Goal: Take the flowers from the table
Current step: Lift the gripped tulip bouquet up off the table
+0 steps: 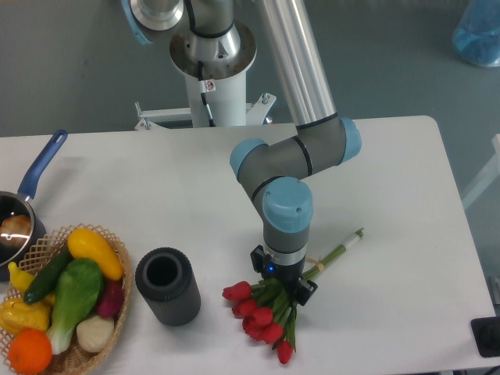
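Arm bent low — pincer point(283, 285) downward.

a white table point(406, 180) carries red tulip flowers point(262, 316) near centre, a dark cylinder point(167, 286) left, a wicker basket point(109, 308) and a blue-handled pot point(27, 195) far left.

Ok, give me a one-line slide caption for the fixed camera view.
UR5e gripper lowered onto red tulip flowers lying on the white table, beside a dark cylinder.

Dark cylinder point(168, 286) standing just left of flowers point(262, 316), narrowing approach there; basket point(109, 312) crowding far left; bare table point(391, 297) lying open rightward.
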`<act>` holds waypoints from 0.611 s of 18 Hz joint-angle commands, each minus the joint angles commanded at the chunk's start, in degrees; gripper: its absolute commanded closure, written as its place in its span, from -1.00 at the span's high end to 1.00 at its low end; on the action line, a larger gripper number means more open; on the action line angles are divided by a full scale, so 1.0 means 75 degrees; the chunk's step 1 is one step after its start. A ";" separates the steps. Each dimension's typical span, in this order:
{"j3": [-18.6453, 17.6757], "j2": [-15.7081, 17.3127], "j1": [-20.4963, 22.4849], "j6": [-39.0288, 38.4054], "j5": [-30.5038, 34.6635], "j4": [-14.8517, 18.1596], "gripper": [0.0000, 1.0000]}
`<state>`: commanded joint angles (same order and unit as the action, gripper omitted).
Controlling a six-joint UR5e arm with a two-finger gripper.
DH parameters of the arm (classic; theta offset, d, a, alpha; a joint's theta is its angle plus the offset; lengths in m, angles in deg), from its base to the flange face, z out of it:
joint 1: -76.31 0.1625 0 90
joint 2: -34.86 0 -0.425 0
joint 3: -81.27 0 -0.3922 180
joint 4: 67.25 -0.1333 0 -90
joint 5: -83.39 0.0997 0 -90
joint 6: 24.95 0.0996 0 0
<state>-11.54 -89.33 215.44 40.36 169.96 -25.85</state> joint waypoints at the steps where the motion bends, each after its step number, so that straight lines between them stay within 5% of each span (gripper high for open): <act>1: -0.0023 0.0105 0.0012 -0.0023 0.0000 0.0012 -0.90; 8: -0.0246 0.1312 0.0339 -0.0012 0.0070 0.0129 -0.86; 11: -0.0130 0.1512 0.0445 -0.0023 0.0047 0.0374 -0.85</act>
<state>-12.52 -77.99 218.78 40.18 170.32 -23.05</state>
